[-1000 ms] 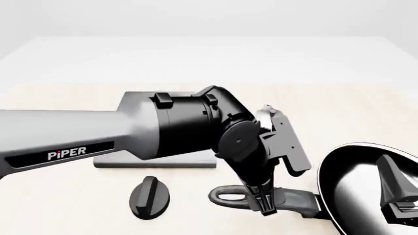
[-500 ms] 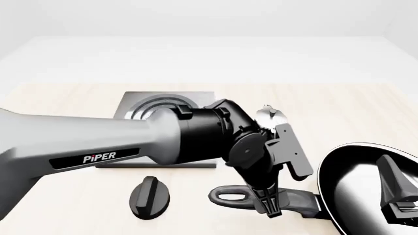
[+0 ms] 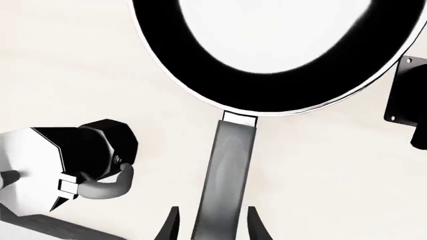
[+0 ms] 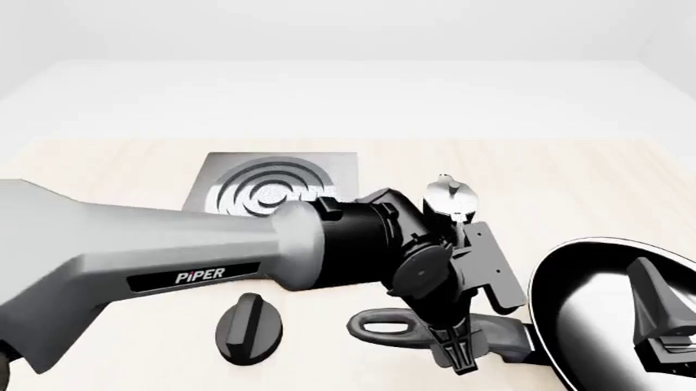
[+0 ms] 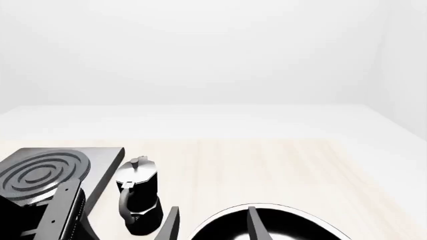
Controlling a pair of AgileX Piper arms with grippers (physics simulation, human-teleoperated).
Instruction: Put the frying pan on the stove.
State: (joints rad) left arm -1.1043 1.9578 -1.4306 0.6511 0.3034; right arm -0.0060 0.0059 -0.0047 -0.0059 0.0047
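Table [image 4: 609,171]: light wood top, carries everything. Left arm [image 4: 163,252]: big grey-and-black body with PiPER label, comes in from front view's left and crosses the lower middle, covering the near edge of the stove.

Frying pan [image 4: 592,305]: glossy black, thin light rim, sits on the table at front view's lower right, well apart from the stove; part of the bowl is cut off by the frame edge. Also seen in left wrist view [image 3: 273,50] and right wrist view [image 5: 280,225]. Its handle [image 4: 495,332] is dark grey, runs leftward to a loop end near the knob.

Stove [image 4: 277,191]: flat grey slab with concentric rings, left of centre and farther back; nothing rests on it. Right wrist view shows it too [image 5: 47,172].

Left gripper [image 4: 459,352]: pointed down at the pan handle. In left wrist view [image 3: 212,226] its fingers stand apart, one on each side of the handle, with slim gaps showing, so not clamped.

Right gripper [image 4: 669,322]: hangs above the pan bowl at far right. In right wrist view [image 5: 212,224] the fingers are spread, holding nothing.

Moka pot [image 4: 448,194]: black and silver, upright, between stove and pan, partly behind the left wrist; clearer in right wrist view [image 5: 137,197].

Knob [image 4: 250,326]: small black oval, on the table in front of the stove.
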